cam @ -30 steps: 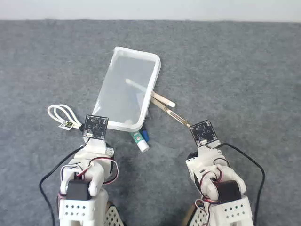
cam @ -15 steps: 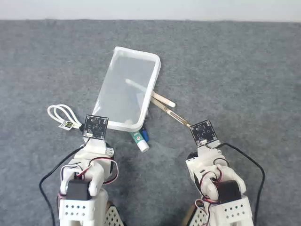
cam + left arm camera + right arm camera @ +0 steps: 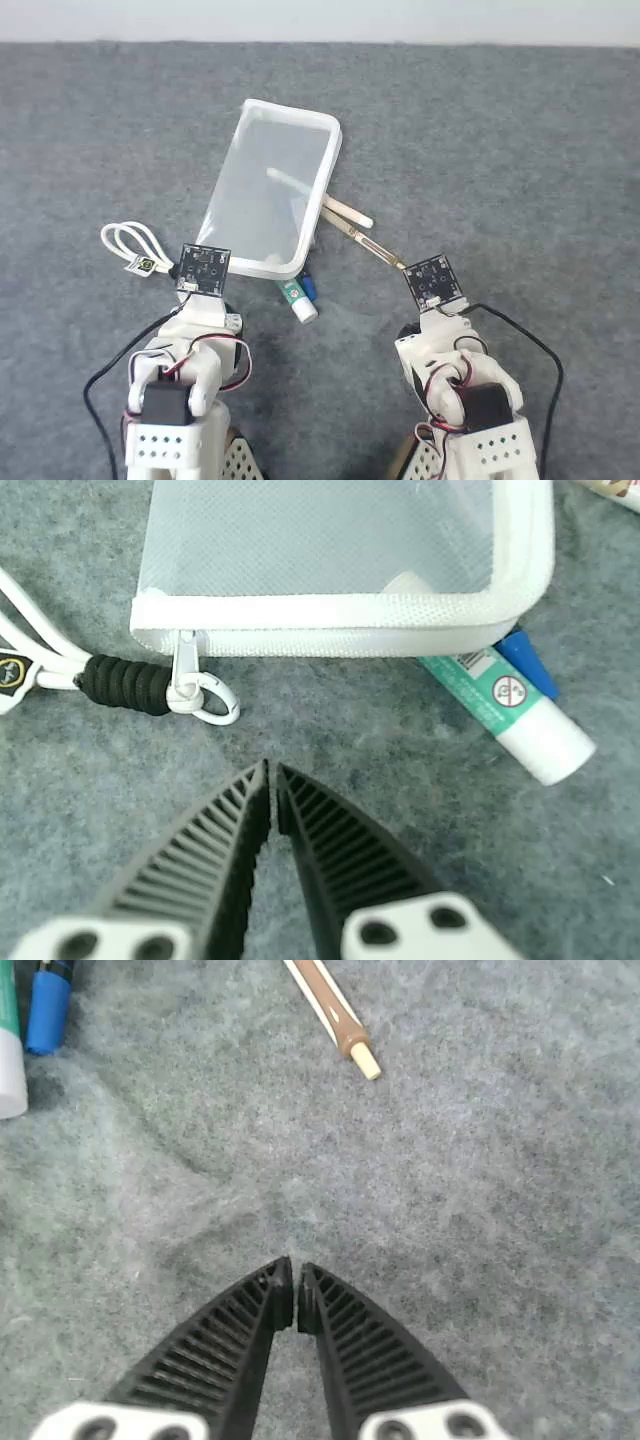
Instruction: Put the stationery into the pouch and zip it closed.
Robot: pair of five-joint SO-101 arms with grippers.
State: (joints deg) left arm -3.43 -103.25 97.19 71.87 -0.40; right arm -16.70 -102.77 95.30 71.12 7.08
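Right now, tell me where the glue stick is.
In the high view the glue stick lies at the near right corner of the pouch, beside a blue marker.

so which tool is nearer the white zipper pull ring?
Left. The left tool hangs just short of the white zipper pull ring; right tool sits apart, by the brown pen.

— Soft, even light over the grey mat (image 3: 520,150), bright, with no hard-edged shadows.
— Agreed. Just ahead of the left gripper (image 3: 272,772), past its fingers (image 3: 215,840), the pouch (image 3: 350,620) hem throws only a thin, pale shadow.
— Any glare?
— The glue stick (image 3: 505,705), ahead and off to the side of those fingers, is nearly washed out at its white end. Before the right gripper (image 3: 296,1270) the mat turns mottled and darker, possibly shadow.
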